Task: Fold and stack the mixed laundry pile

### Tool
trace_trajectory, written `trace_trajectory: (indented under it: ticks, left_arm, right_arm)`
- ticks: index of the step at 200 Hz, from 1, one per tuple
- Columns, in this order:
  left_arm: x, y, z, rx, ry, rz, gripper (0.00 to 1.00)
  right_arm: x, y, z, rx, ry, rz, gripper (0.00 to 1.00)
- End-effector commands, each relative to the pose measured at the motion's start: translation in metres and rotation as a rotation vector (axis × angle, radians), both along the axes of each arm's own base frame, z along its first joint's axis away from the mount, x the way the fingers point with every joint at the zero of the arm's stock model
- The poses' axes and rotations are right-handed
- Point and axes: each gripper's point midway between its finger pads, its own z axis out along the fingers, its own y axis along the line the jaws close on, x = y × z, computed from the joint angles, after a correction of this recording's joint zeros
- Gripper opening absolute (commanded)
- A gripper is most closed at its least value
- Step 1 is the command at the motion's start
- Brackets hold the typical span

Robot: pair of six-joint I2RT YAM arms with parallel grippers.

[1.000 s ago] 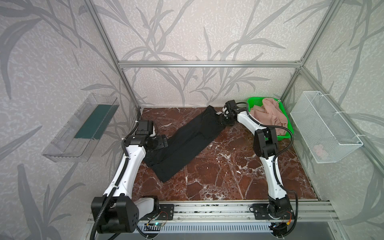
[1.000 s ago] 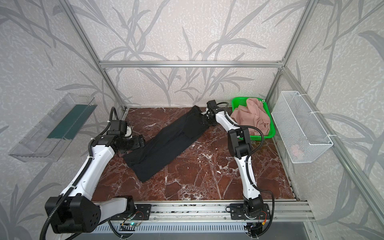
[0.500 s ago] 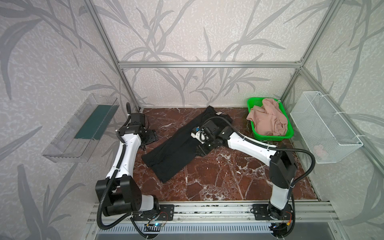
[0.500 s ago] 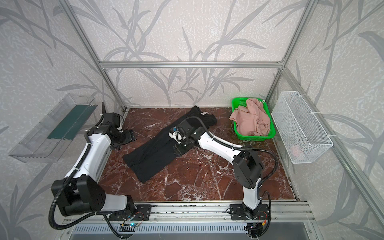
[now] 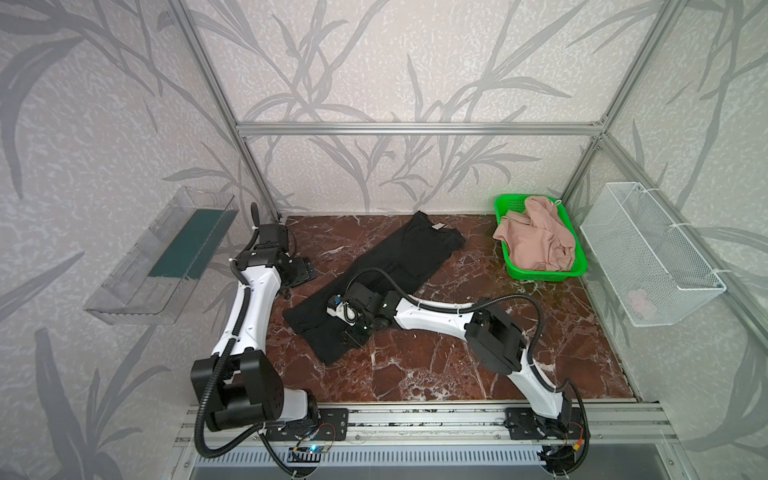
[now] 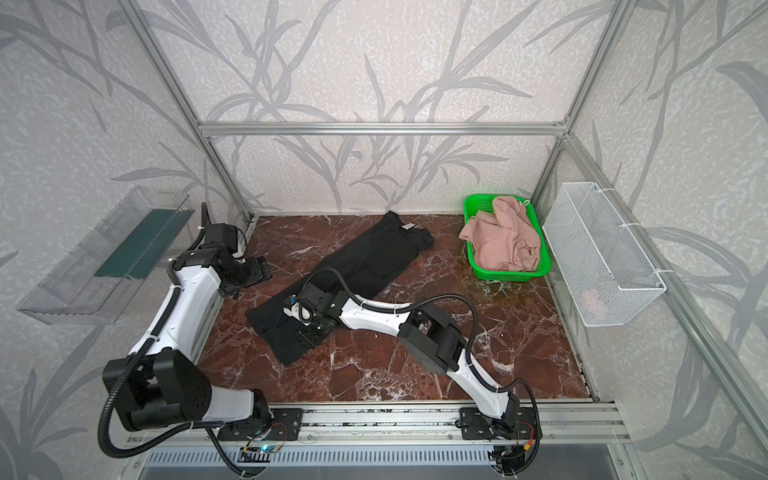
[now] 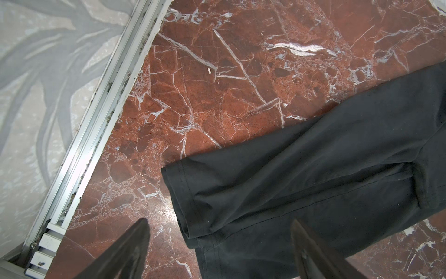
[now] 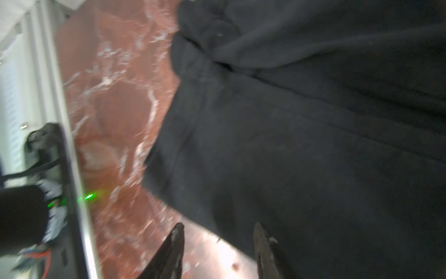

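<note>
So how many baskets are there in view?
3: the green plastic basket sits back right on the table, holding pink cloth; the white wire basket hangs on the right wall, a clear one on the left wall.

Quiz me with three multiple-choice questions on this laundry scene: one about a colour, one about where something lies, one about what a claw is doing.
1. The T-shirt spread on the marble table is:
A white; B black; C striped.
2. The pink garment lies:
A in the green basket; B flat on the table; C on the T-shirt.
3. The left gripper is:
A shut on the T-shirt; B shut on the pink garment; C open, holding nothing.

Answers:
1 B, the cloth is dark all over in both top views.
2 A, it is heaped inside the basket's walls.
3 C, the left wrist view shows its fingers wide apart, clamping nothing.
</note>
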Motion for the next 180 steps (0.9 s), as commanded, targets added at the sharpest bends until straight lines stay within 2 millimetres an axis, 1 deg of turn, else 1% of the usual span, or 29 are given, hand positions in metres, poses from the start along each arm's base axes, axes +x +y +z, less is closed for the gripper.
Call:
trace_trajectory:
  ticks: [1, 12, 23, 29, 43, 49, 57, 63, 75, 82, 85, 96, 118, 135, 151, 156, 159, 180]
  left_arm:
    - [-0.006, -0.001, 0.005, 0.008, -0.010, -0.026, 0.90]
    - [-0.006, -0.001, 0.006, 0.009, -0.013, -0.026, 0.90]
    - [-0.006, -0.002, 0.006, 0.005, -0.014, -0.030, 0.90]
    - [-0.005, -0.004, 0.006, -0.001, -0.018, -0.043, 0.90]
    - [-0.003, -0.008, 0.006, -0.021, -0.025, -0.064, 0.90]
    - [-0.002, -0.010, 0.006, -0.029, -0.028, -0.068, 0.90]
    - [-0.002, -0.012, 0.006, -0.037, -0.031, -0.073, 0.90]
    - [-0.002, -0.013, 0.006, -0.042, -0.033, -0.077, 0.90]
    - [-0.002, -0.015, 0.007, -0.048, -0.036, -0.086, 0.90]
    - [-0.002, -0.018, 0.007, -0.056, -0.039, -0.093, 0.90]
    - [-0.002, -0.019, 0.007, -0.058, -0.040, -0.097, 0.90]
    - [-0.003, -0.024, 0.007, -0.070, -0.040, -0.114, 0.90]
    - [-0.006, -0.044, 0.003, -0.082, -0.026, -0.173, 0.90]
    - [-0.010, -0.069, -0.005, -0.089, 0.003, -0.245, 0.90]
    - [-0.017, -0.094, -0.015, -0.130, 0.032, -0.292, 0.89]
    - [-0.021, -0.101, -0.019, -0.140, 0.044, -0.300, 0.89]
    - [-0.023, -0.104, -0.021, -0.146, 0.050, -0.303, 0.88]
    - [-0.042, -0.128, -0.035, -0.181, 0.101, -0.332, 0.86]
  right_arm:
    - [0.006, -0.013, -0.015, -0.087, 0.031, -0.075, 0.46]
    - [0.001, -0.023, -0.024, -0.129, 0.047, -0.085, 0.45]
    - [-0.003, -0.038, -0.034, -0.176, 0.060, -0.100, 0.45]
    - [-0.005, -0.045, -0.036, -0.195, 0.063, -0.110, 0.45]
    - [-0.012, -0.071, -0.047, -0.259, 0.083, -0.143, 0.45]
    - [-0.014, -0.082, -0.048, -0.275, 0.097, -0.160, 0.44]
    - [-0.019, -0.099, -0.054, -0.305, 0.120, -0.186, 0.44]
    - [-0.020, -0.111, -0.054, -0.318, 0.134, -0.210, 0.44]
    - [-0.023, -0.142, -0.059, -0.357, 0.167, -0.271, 0.44]
    - [-0.030, -0.157, -0.061, -0.377, 0.184, -0.293, 0.44]
    - [-0.022, -0.169, -0.061, -0.384, 0.198, -0.332, 0.44]
    - [-0.023, -0.199, -0.061, -0.410, 0.229, -0.403, 0.44]
    - [-0.025, -0.255, -0.057, -0.447, 0.272, -0.533, 0.44]
    - [-0.025, -0.293, -0.054, -0.479, 0.294, -0.626, 0.44]
    - [-0.023, -0.325, -0.050, -0.515, 0.307, -0.705, 0.44]
    - [-0.023, -0.335, -0.051, -0.539, 0.314, -0.727, 0.44]
    - [-0.022, -0.339, -0.045, -0.531, 0.305, -0.741, 0.45]
    - [-0.018, -0.373, -0.033, -0.584, 0.268, -0.822, 0.48]
